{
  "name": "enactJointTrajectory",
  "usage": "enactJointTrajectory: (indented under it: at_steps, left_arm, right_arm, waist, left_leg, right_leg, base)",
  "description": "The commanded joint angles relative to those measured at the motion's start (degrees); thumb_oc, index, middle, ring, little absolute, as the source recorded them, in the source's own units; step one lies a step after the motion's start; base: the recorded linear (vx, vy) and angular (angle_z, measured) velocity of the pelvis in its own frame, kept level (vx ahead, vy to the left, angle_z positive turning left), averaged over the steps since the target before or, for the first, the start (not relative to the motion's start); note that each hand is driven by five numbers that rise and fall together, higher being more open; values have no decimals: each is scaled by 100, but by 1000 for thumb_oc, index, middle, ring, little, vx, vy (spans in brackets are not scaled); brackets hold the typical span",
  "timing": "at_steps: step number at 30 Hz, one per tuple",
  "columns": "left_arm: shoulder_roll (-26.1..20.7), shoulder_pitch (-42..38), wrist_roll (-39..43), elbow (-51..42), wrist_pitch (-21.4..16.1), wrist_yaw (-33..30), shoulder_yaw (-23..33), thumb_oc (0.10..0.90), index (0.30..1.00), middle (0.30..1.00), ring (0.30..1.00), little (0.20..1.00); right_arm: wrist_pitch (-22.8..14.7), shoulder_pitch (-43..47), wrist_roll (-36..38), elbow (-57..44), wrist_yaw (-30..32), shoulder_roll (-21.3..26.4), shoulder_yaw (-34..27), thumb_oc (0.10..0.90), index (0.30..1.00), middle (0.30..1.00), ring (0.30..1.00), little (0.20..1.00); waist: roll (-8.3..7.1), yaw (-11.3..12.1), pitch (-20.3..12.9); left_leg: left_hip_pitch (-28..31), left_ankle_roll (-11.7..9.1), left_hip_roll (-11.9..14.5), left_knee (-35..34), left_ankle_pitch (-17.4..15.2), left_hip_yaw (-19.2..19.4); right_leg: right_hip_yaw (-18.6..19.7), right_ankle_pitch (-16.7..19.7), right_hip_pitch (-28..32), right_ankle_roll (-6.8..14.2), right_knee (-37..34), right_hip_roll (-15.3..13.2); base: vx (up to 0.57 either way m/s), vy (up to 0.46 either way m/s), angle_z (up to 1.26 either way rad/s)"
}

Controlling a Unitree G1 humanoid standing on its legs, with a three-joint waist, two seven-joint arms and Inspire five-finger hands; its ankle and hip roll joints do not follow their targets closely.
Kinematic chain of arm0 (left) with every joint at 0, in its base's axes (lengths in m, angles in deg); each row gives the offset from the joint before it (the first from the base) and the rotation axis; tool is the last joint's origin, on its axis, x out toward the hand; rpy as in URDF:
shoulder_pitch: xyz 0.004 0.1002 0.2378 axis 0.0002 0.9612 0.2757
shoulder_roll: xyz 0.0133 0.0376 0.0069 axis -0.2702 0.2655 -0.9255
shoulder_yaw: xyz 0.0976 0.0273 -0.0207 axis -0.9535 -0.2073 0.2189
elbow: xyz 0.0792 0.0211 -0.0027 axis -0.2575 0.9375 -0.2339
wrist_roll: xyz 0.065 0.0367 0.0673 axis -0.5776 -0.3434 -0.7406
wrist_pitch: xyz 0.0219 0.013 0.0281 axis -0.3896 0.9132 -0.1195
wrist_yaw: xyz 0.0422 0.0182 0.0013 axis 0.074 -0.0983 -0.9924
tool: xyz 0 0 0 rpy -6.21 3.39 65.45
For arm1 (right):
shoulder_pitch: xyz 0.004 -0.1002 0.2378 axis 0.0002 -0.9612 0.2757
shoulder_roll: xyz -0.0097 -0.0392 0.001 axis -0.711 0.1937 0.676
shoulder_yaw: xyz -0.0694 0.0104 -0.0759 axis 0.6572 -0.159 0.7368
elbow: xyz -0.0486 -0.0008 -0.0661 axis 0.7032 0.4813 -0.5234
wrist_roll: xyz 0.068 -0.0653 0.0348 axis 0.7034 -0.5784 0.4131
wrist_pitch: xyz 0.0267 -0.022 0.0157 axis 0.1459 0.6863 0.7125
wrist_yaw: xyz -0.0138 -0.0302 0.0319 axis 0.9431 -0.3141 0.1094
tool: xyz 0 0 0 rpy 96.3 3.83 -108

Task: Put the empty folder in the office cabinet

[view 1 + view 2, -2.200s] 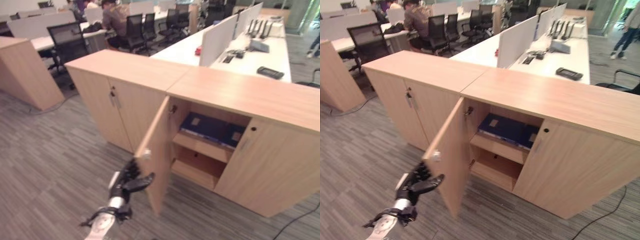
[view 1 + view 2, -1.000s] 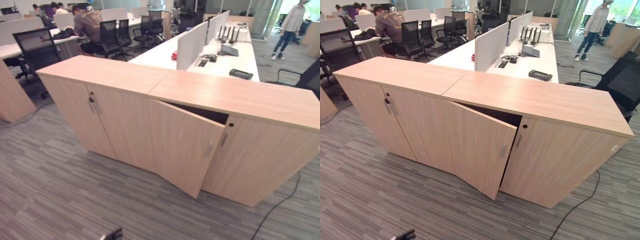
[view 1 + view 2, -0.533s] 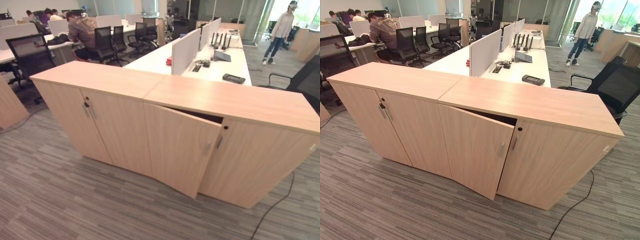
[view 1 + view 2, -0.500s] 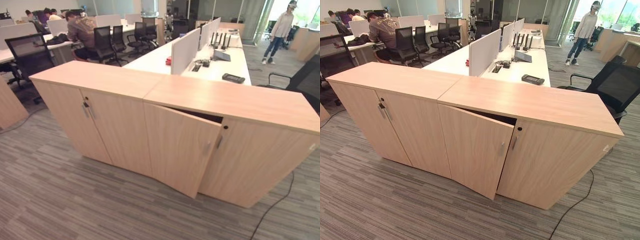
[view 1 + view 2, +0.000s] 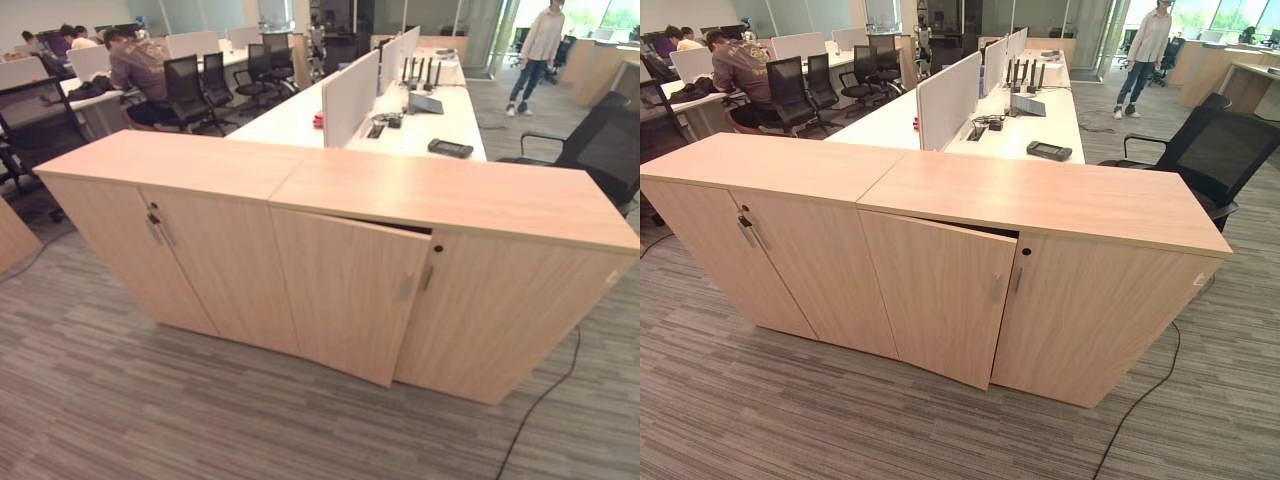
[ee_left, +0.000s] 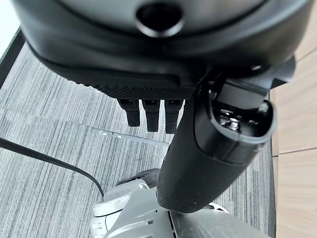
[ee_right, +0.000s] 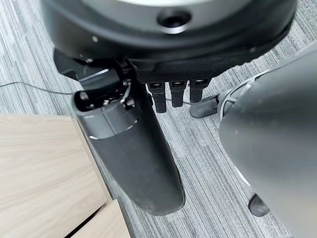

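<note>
Standing ajar, cabinet door (image 5: 350, 290) — swung slightly outward.

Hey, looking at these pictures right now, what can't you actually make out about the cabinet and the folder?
- Folder: the nearly closed cabinet door covers the shelves in both eye views, so whether a folder lies inside cannot be told.
- Gap above that door: too narrow and dark to see in.
- Left-hand cabinet: doors shut, contents hidden.
- Left hand and right hand: fingers hang straight over carpet, holding nothing.
</note>
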Motion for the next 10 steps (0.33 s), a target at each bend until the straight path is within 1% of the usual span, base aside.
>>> enactJointTrajectory:
  at_steps: [1, 4, 10]
  left_arm:
    - [321, -527, -169, 238, -182, 88, -3, 800, 900, 900, 900, 900]
    - [346, -458, -286, 417, -122, 86, 5, 800, 900, 900, 900, 900]
    - [312, -423, -316, 403, -139, 81, 36, 800, 900, 900, 900, 900]
  right_arm:
    - [-228, 631, -24, 289, 54, 19, -137, 800, 900, 900, 900, 900]
    - [-213, 652, -123, 239, 42, 9, -53, 800, 900, 900, 900, 900]
    - [-196, 667, -201, 216, 27, 13, 1, 800, 900, 900, 900, 900]
  waist:
    - [-69, 14, 164]
    - [-72, 0, 162]
    - [-64, -3, 168]
  left_leg:
    - [349, -70, 72, -44, -677, -377]
    - [360, -62, 67, -44, -696, -355]
    - [378, -55, 47, -44, -704, -362]
  right_leg:
    - [-278, 24, -118, -63, 35, 151]
    - [-244, 20, -118, -62, 35, 148]
    - [-241, 16, -90, -60, 35, 140]
  base:
    - [-7, 12, -3]
    - [0, 0, -1]
    - [-1, 1, -1]
